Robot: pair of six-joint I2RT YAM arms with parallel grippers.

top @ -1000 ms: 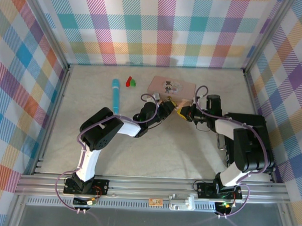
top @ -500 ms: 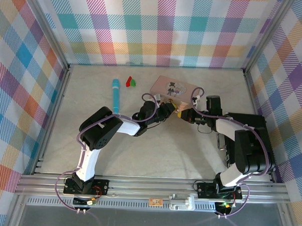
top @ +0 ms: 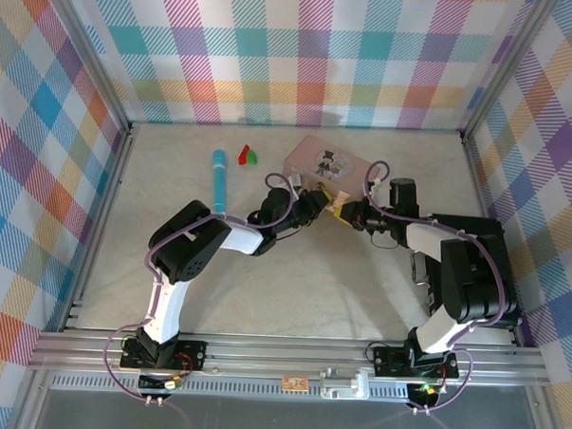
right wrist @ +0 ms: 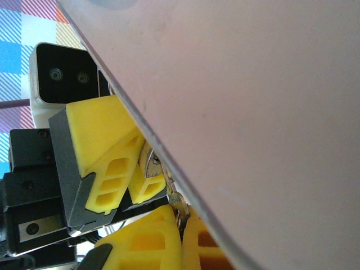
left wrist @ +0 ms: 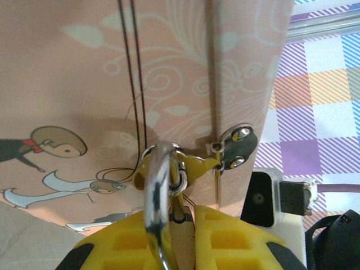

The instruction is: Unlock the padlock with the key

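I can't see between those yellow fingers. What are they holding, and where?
Left gripper pinches the padlock by its body. Right gripper pinches the key by its back end, tip poking out.

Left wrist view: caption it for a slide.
Left gripper pinches the padlock, its shackle looped through the pink box's latch.

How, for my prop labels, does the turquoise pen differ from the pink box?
The turquoise pen is a slim cylinder; the pink box is broad and flat. The pen shows no print; the box bears a cartoon figure. Both lie on the table, in its far half.
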